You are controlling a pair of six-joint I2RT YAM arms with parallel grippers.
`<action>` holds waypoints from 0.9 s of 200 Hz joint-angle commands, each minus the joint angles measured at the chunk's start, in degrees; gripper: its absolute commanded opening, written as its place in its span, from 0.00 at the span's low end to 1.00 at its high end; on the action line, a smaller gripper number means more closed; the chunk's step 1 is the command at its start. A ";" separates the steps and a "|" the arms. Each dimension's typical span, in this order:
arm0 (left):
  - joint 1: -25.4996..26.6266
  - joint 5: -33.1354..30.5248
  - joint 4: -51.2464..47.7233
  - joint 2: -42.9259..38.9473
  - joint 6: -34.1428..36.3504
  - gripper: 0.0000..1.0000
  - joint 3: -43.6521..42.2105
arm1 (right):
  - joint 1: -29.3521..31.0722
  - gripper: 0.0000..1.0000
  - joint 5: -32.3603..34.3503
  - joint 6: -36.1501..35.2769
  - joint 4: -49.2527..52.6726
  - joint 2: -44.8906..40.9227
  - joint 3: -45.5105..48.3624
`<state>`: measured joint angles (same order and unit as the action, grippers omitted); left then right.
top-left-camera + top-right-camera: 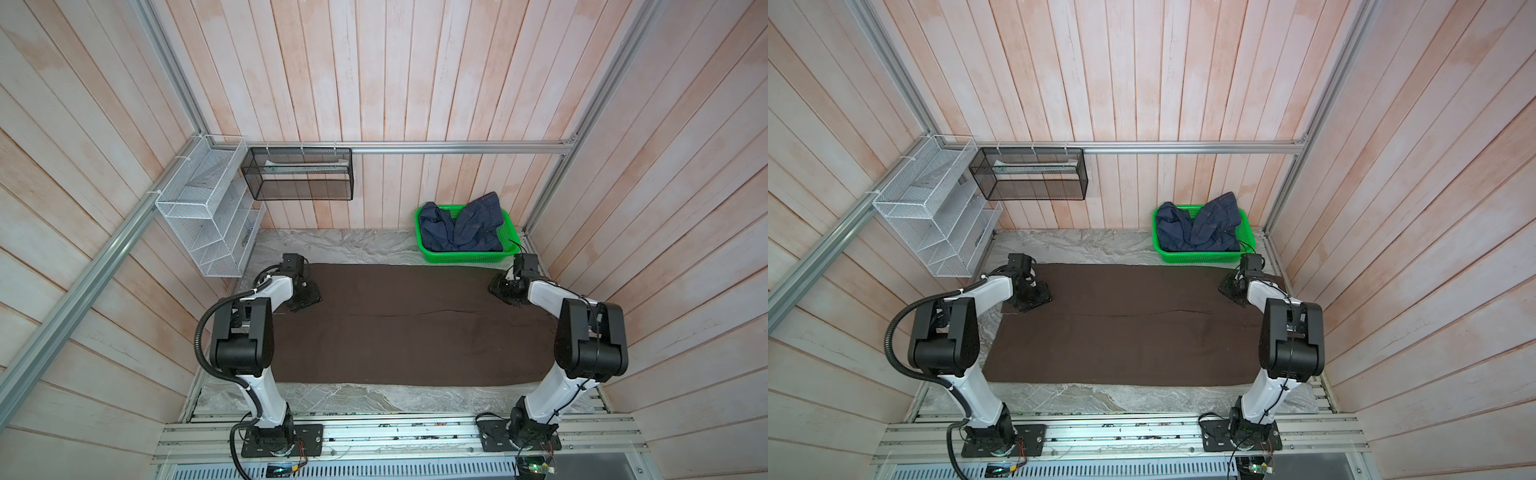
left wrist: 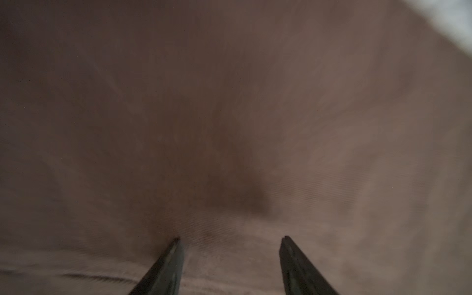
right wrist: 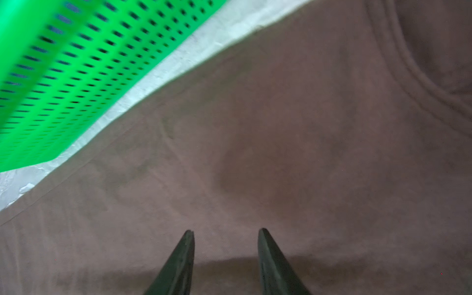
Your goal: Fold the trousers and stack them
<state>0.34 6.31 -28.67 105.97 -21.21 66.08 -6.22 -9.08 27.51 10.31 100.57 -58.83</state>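
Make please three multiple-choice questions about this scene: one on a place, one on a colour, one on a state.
1. Where does the green basket stand?
A. on the table, at its far right corner
B. on the table, at its near left corner
C. hanging on the wall

2. What colour is the garment in the basket?
A. brown
B. navy blue
C. white

3. How is the left gripper?
A. shut on the basket
B. shut on the garment
C. open over the trousers, holding nothing

Answers:
1 A: both top views show it at the far right, by the wall.
2 B: dark blue denim fills it.
3 C: the left wrist view shows the fingers apart, with only brown cloth beyond them.
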 commanded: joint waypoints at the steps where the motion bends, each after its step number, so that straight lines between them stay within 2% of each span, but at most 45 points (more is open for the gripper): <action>1: -0.41 -0.02 0.72 3.95 -1.08 0.63 -1.05 | -0.52 0.42 -1.78 0.60 -0.88 -1.09 1.15; 58: -6.04 -4.81 -0.68 7.32 0.53 0.63 -0.98 | -3.29 0.43 -1.56 1.51 -1.45 -2.13 3.17; 127: -6.88 0.11 -1.95 7.27 2.80 0.63 3.83 | -4.72 0.42 -2.00 2.88 -2.64 5.17 -0.58; 180: -6.87 1.75 -2.51 4.77 2.96 0.64 3.83 | -6.49 0.42 0.07 3.43 -2.60 4.34 0.81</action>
<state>-6.26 6.24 -26.96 110.10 -18.98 70.78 -11.40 -10.61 30.26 6.94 104.86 -59.11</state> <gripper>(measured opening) 0.637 0.423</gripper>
